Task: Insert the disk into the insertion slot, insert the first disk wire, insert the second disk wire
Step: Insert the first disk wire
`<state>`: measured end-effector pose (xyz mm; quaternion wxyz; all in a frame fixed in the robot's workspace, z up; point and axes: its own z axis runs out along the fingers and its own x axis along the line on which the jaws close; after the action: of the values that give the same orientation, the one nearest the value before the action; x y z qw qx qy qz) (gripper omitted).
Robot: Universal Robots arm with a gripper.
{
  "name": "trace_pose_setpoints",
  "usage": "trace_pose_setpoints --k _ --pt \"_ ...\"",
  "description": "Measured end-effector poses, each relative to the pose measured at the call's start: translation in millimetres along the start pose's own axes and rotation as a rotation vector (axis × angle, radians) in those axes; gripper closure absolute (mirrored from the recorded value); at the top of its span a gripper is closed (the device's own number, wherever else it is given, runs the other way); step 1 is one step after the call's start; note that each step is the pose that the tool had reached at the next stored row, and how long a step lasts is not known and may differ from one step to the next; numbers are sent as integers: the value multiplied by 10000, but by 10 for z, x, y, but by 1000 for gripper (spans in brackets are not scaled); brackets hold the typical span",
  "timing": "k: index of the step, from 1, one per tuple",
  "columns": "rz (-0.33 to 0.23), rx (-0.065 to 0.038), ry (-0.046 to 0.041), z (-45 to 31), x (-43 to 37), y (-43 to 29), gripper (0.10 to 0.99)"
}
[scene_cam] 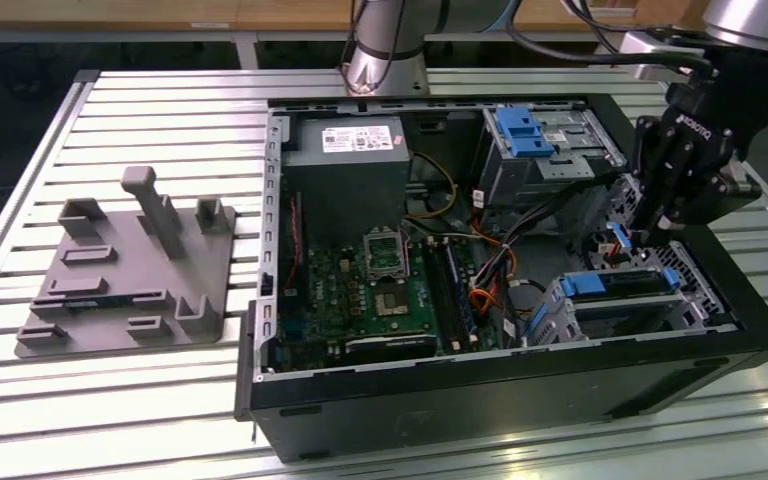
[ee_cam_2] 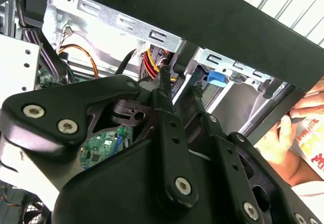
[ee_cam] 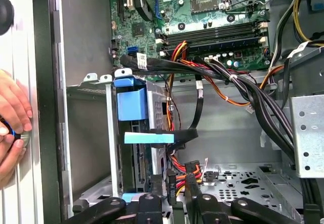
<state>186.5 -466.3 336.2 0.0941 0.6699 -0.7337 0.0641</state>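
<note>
The fingers (ee_cam: pixel 202 203) stand a little apart and clamp nothing; through the narrow gap I see red and orange wires (ee_cam: pixel 177 165). In the exterior view they hang inside the open computer case (scene_cam: pixel 491 395), at its 3 o'clock edge, near and above the insertion slot (scene_cam: pixel 554 318). The disk (scene_cam: pixel 620 284) already sits in this slot, at about 4 o'clock of the case, with its blue carrier showing. In the first wrist view a flat black wire (ee_cam: pixel 182 135) with a light blue end crosses the open side of the slot, just beside the disk; whether it is plugged in I cannot tell. A person's hand (ee_cam: pixel 12 125) is outside the case wall, over the counter (scene_cam: pixel 157 110). The counter is made of long silver slats which shine under the light. At 9 o'clock from the case a grey fixture plate (scene_cam: pixel 117 275) lies on it. The arm's base (scene_cam: pixel 384 55) stands at 12 o'clock. Behind the counter runs a wood-coloured band (scene_cam: pixel 131 12), and beyond the counter's 9 o'clock edge all is dark.
</note>
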Motion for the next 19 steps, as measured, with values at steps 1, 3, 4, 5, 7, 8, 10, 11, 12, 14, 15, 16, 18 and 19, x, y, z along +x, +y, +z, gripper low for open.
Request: trace_pose_setpoints --k 1,3,4,5,7,8,10,11,12,14,15,16,18,19 --pt "0 0 0 2 0 0 765" --pt "0 0 0 4 -1 0 765" --pt "0 0 0 4 -1 1 765" --pt "0 0 -1 5 -1 2 780" --pt "-1 0 -3 7 -1 4 847" --pt "-1 0 -3 7 -1 5 910" --pt "-1 0 -1 7 -1 6 918" --pt "0 0 0 7 -1 6 918" --pt "0 0 0 7 -1 6 918" --pt "0 0 -1 8 -1 7 918" --pt "-4 1 -1 8 -1 8 918" --pt "-28 7 5 9 -1 11 918" --pt "-173 41 17 9 0 26 918" --pt "-274 65 25 9 1 31 918"
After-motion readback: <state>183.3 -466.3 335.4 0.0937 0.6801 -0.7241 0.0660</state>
